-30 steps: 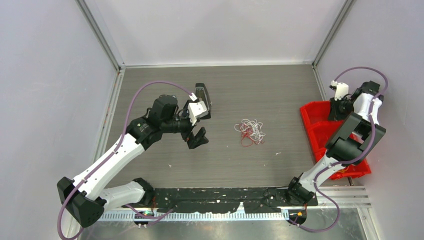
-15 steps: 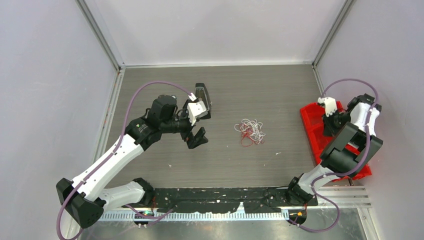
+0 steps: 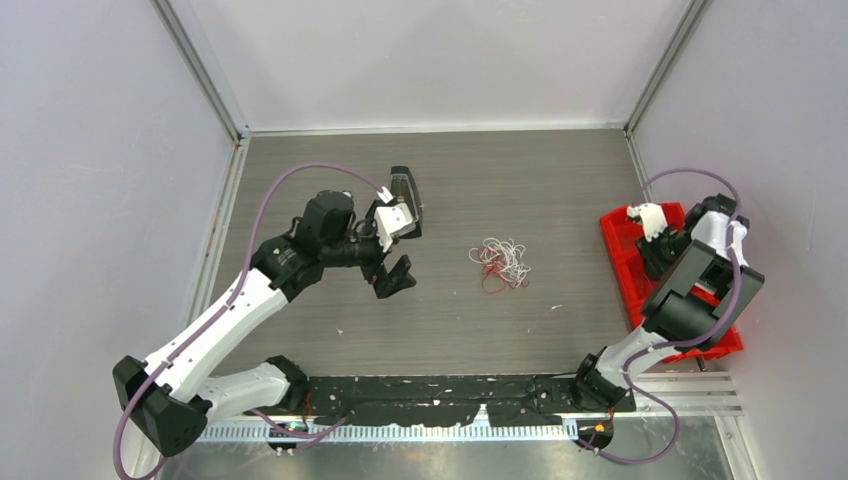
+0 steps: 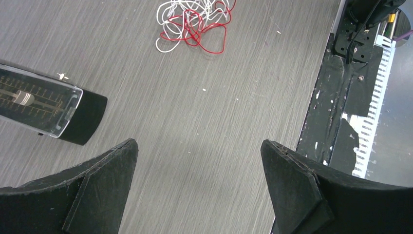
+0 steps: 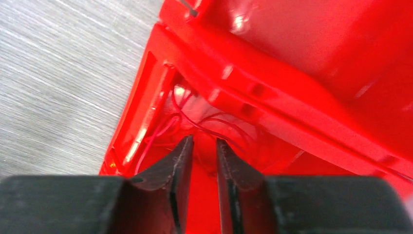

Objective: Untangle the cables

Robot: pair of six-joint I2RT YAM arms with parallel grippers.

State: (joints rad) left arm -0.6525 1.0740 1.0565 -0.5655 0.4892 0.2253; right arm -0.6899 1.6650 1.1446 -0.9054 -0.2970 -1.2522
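A small tangle of red and white cables (image 3: 500, 264) lies on the grey table, also at the top of the left wrist view (image 4: 195, 23). My left gripper (image 3: 404, 252) (image 4: 198, 144) is open wide and empty, hovering left of the tangle and apart from it. My right gripper (image 3: 658, 252) (image 5: 204, 142) points down into a red bin (image 3: 616, 238), its jaws a narrow gap apart with nothing seen between them. Thin red cables (image 5: 195, 122) lie on the bin floor just past the fingertips.
A black device with a clear cover (image 3: 403, 186) (image 4: 46, 105) lies on the table just beyond my left gripper. The red bin's rim (image 5: 160, 83) is close to my right fingers. A black base strip (image 3: 450, 395) runs along the near edge.
My right wrist has swung left and down over the red bin. The left arm and the tangle have not moved.
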